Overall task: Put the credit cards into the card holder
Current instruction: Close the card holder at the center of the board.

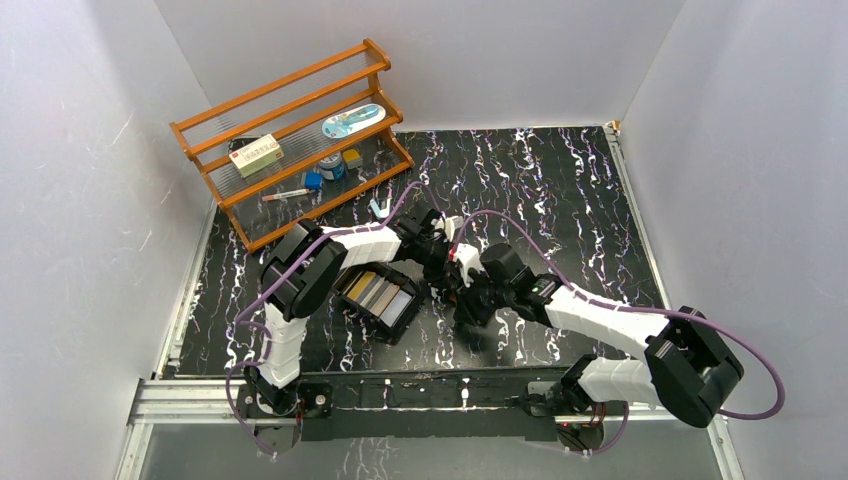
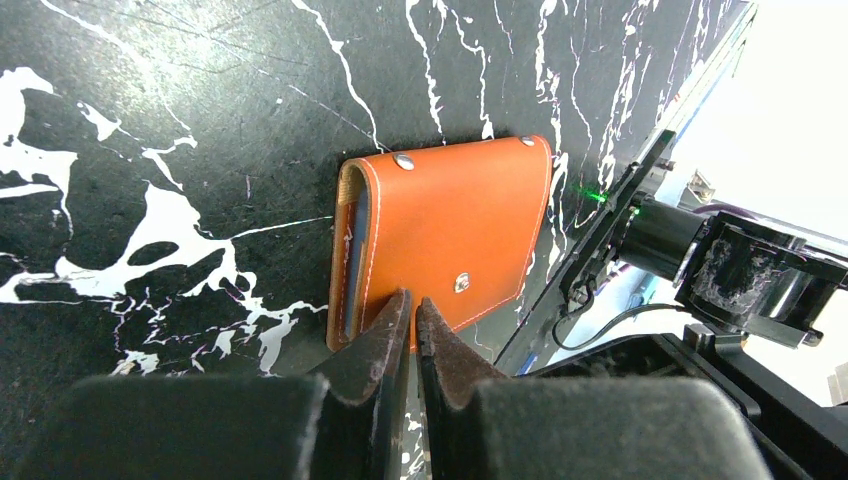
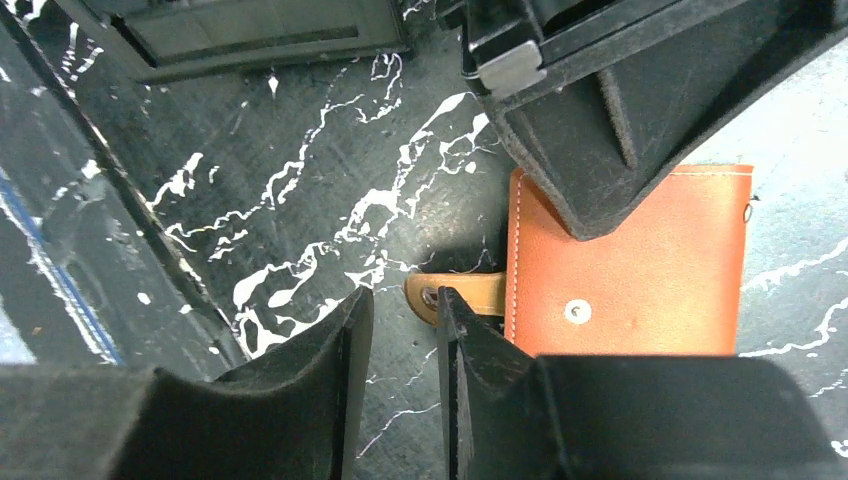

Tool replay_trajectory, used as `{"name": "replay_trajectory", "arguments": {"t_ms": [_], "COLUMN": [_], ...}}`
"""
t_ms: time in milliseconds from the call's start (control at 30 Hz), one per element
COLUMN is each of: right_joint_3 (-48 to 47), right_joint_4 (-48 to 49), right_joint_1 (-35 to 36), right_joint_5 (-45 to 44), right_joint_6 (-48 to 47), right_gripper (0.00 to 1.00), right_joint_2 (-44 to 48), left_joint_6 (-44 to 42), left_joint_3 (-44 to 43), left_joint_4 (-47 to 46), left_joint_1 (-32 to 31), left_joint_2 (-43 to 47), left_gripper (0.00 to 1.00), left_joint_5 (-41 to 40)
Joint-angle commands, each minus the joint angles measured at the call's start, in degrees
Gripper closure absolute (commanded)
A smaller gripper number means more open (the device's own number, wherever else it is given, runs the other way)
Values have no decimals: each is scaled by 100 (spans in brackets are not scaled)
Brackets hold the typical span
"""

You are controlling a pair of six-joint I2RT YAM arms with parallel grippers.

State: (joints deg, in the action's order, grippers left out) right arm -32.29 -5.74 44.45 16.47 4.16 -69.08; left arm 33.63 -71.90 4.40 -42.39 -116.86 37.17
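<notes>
Nearly shut, left gripper (image 2: 413, 305) touches the leather card holder (image 2: 450, 220); right gripper (image 3: 400, 310) slightly parted, empty, beside its snap tab (image 3: 455, 292).

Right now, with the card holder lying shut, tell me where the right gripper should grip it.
Pinch the tan strap tab jutting from the card holder's stitched edge, approaching from its free end. The body lies flat; only the tab sticks out, between the right gripper's open fingers.

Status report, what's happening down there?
Left hand shut, tips on wallet. Right hand open at its strap. Cards in tray.
</notes>
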Motion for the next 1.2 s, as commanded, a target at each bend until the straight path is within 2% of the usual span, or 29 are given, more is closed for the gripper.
{"name": "replay_trajectory", "arguments": {"t_ms": [0, 300, 333, 400, 433, 567, 667, 733, 900, 1167], "right_joint_3": [-293, -286, -286, -212, -145, -78, 64, 314, 440, 402], "right_joint_4": [-75, -68, -68, 124, 284, 423, 459, 674, 863, 1021], "right_joint_1": [171, 293, 293, 298, 291, 239, 2, -432, -772, -947], "right_joint_5": [-588, -680, -730, -979, -1442, -1903, -1972, -1672, -1393, -1302], "right_joint_6": [-368, -364, -345, -64, 438, 1126, 1442, 1651, 1781, 1688], "right_gripper": [63, 70, 76, 100, 100, 100, 100, 100, 100, 100], "right_joint_2": [7, 18, 11, 162, 326, 328, 433, 570, 419, 254], "left_joint_6": [-100, -52, -50, -50, -29, -72, -76, 45, 30, -84], "left_joint_3": [-14, -43, -50, -52, -44, -300, -395, -337, -264, -282], "left_joint_4": [351, 346, 350, 383, 448, 482, 526, 430, 259, 245], "left_joint_1": [-52, -52, -49, -50, -29, 34, 42, 40, 39, 41], "left_joint_2": [-213, -244, -244, -205, -134, -72, -9, -35, -77, -137], "left_gripper": [93, 93, 93, 93, 92, 88, 87, 87, 87, 86], "left_joint_5": [-345, -366, -368, -478, -694, -642, -684, -647, -509, -419]}}
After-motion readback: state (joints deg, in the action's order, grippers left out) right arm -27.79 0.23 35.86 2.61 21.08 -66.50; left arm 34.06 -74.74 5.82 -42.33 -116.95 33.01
